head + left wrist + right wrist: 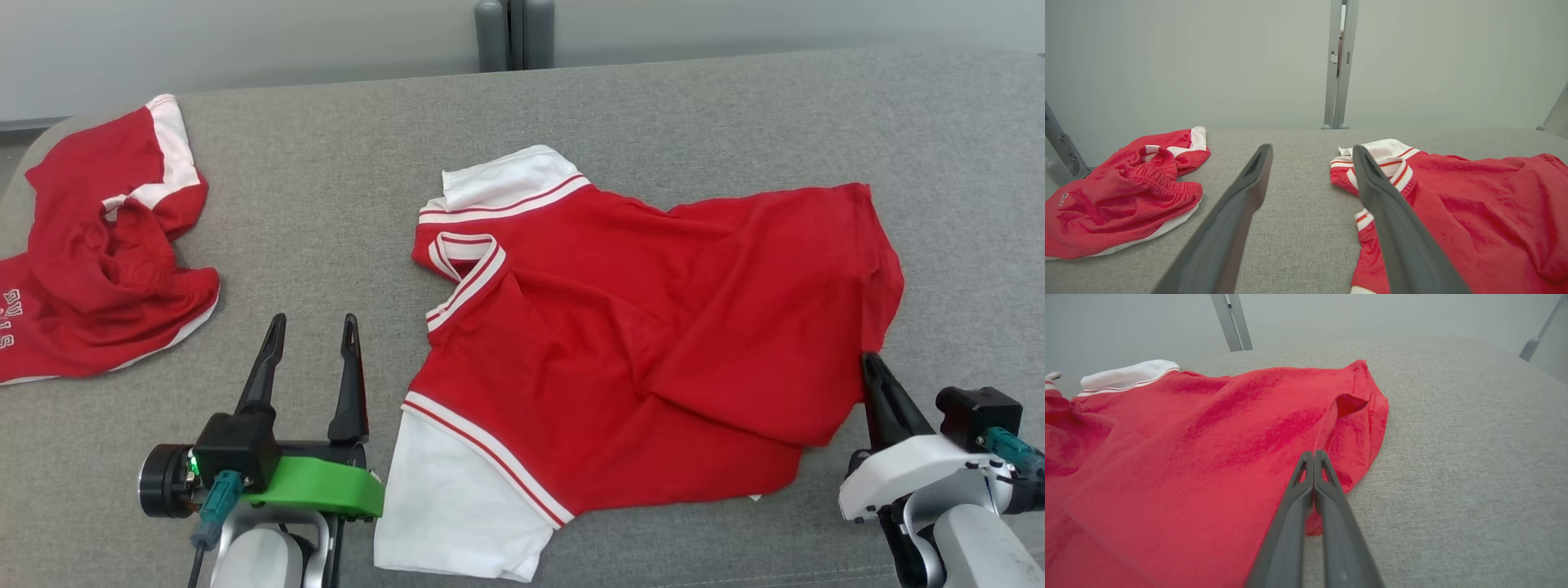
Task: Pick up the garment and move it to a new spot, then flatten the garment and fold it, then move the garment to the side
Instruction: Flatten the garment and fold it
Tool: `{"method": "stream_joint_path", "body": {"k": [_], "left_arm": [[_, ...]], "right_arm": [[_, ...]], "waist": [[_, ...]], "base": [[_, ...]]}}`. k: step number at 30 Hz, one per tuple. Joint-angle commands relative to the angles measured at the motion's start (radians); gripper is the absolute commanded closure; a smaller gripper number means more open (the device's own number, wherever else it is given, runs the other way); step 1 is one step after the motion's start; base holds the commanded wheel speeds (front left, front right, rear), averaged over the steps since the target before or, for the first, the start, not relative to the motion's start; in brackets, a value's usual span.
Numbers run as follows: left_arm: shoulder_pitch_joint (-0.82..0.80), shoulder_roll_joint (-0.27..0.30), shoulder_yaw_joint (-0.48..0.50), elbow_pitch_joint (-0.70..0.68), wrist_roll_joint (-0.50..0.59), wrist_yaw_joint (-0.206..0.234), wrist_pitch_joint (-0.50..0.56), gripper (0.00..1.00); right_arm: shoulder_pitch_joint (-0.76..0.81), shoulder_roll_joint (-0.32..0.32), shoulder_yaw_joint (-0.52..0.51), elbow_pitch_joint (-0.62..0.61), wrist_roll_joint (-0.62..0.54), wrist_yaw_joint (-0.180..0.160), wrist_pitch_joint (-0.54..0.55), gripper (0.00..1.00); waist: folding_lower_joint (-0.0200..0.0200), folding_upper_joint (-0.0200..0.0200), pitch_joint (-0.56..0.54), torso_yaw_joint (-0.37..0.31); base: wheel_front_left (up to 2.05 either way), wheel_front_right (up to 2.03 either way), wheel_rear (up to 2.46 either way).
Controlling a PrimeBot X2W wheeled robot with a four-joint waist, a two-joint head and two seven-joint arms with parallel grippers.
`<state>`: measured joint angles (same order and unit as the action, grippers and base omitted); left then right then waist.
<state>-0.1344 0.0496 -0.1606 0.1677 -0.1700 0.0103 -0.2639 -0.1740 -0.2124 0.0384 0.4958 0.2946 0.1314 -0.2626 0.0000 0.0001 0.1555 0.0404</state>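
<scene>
Shirt [653,327] flat on the bench [326,163], long axis left-right, collar [465,269] left. Right claw [868,361] nearer, closed tight at near-right hem [849,388], hold on cloth unclear. Left claw [315,320] spread apart, empty, just left of sleeve [457,498].

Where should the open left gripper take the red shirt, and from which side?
Likely the near white sleeve of the red shirt: its free edge lies flat beside the left gripper, so slide in low from the robot's left.

Bare grey table [326,204] lies open between the red shorts [106,261] and the shirt [653,327].
</scene>
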Motion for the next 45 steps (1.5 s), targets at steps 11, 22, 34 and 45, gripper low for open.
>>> {"method": "stream_joint_path", "body": {"k": [11, 22, 34, 45], "left_arm": [[0.002, 0.002, 0.009, 0.001, 0.015, -0.005, -0.001, 0.00], [-0.028, 0.002, -0.014, 0.004, -0.002, 0.004, -0.001, 0.00], [-0.056, 0.002, -0.036, 0.002, -0.013, 0.013, -0.001, 0.00], [-0.047, 0.002, -0.042, 0.013, -0.015, 0.021, -0.001, 0.00]], "right_arm": [[0.058, 0.008, -0.041, -0.353, -0.028, -0.001, -0.003, 1.00], [-0.060, -0.035, -0.005, -0.343, -0.033, -0.001, -0.003, 1.00], [-0.322, -0.074, 0.074, -0.025, -0.052, -0.002, -0.003, 0.99], [-0.313, -0.062, 0.060, -0.002, -0.036, -0.002, -0.003, 0.00]], "waist": [[0.0000, -0.0001, -0.009, -0.045], [0.0000, -0.0001, 0.020, -0.001], [0.0000, -0.0001, 0.075, 0.058], [0.0000, -0.0001, 0.050, 0.038]], "base": [[0.00, 0.00, 0.00], [0.00, 0.00, 0.00], [0.00, 0.00, 0.00], [0.00, 0.00, 0.00]]}}
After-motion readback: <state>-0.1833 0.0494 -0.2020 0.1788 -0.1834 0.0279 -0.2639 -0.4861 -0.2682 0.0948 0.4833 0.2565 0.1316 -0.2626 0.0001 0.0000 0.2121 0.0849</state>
